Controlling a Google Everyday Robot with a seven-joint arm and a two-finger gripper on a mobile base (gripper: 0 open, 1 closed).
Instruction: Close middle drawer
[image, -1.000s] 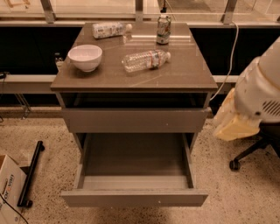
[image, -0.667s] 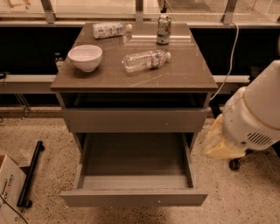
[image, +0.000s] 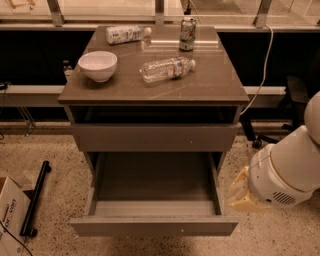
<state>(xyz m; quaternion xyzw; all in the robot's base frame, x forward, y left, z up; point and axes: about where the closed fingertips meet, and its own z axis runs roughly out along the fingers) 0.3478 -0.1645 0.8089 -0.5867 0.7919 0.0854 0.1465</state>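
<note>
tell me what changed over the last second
The arm swung down toward the cabinet, bringing the gripper low beside the right of the open middle drawer; nothing was taken hold of. The drawer stays pulled out; bowl, can and clear bottle unmoved.

Your arm (image: 292, 165): rounded white shells, with a thin tan seam (image: 278, 175) ringing the joint and a small dark grille (image: 284, 198) low on the casing. Your gripper (image: 243, 192): cream, ridged, at the arm's lower end.
</note>
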